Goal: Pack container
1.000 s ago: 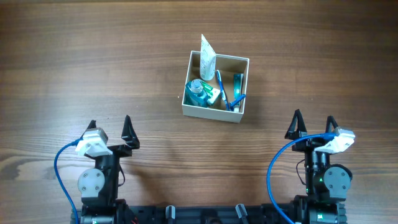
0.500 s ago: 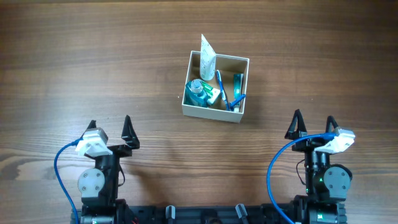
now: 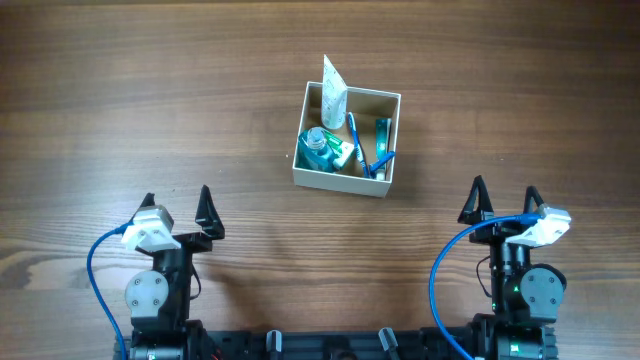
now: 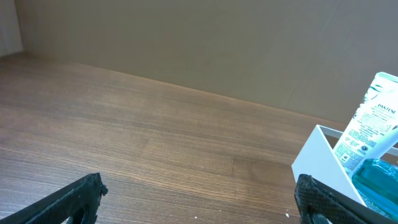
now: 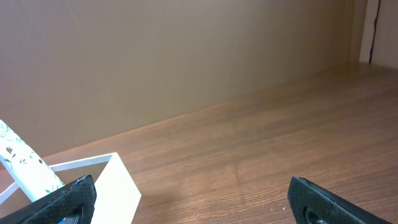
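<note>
Only one brand can be read: "PANTENE", dark capitals on upper part of white sachet, seen in left wrist view. Under brand, several lines of small print, too fine to read. Leaf pattern at top edge of sachet, no words there. Sachet stands tilted in container, at far corner. Overhead view: print on same sachet only grey smudge, not legible. Right wrist view: leaf pattern only, no letters. Green-white item in container has marks, unreadable. No numbers or signs legible.
</note>
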